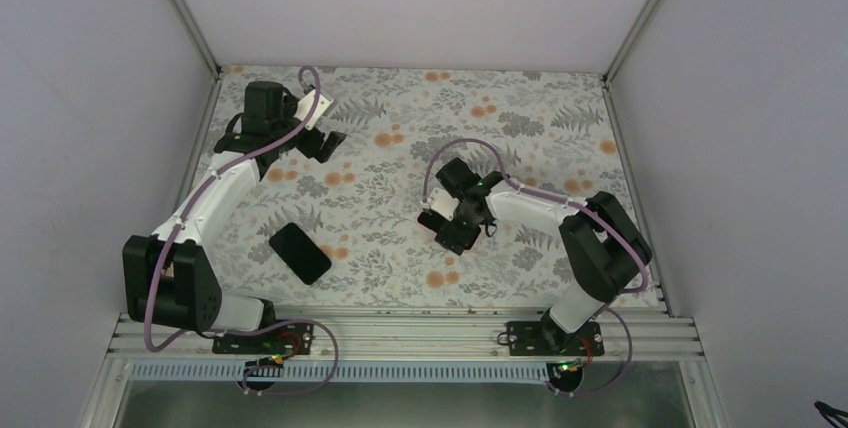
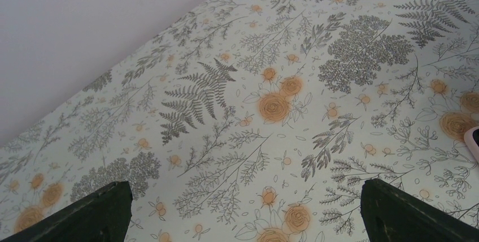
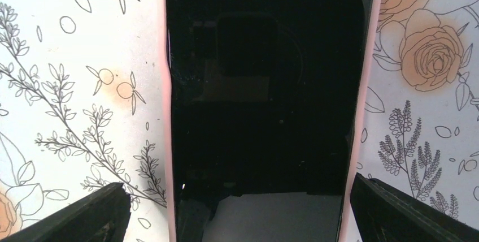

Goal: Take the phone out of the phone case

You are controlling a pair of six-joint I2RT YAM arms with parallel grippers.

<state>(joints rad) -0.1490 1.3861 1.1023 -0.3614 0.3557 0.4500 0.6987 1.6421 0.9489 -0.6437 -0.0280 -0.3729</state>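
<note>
1. Right gripper [image 3: 237,197] fingers [image 3: 96,214] fill the bottom corners of the wrist view, spread wide and pinching nothing, 1 on either side of the phone.
2. Phone [image 3: 260,112]: a glossy black face lying flat inside the pink phone case [image 3: 169,140], about mid-worktop [image 1: 540,108] and a little toward the near edge. It looks seated in the case (the reflections read as a screen, but that is a judgement).
3. Step in hand, as I judge it: the approach, with nothing gripped yet. The next move calls for holding the case rim and peeling 1 corner off the phone.
4. Left gripper [image 2: 244,197] hovers by the far-left corner, likewise spread and empty, well apart from the case.
5. Separate black slab [image 1: 300,253] lies toward the near-left corner; I cannot tell what it is.
</note>
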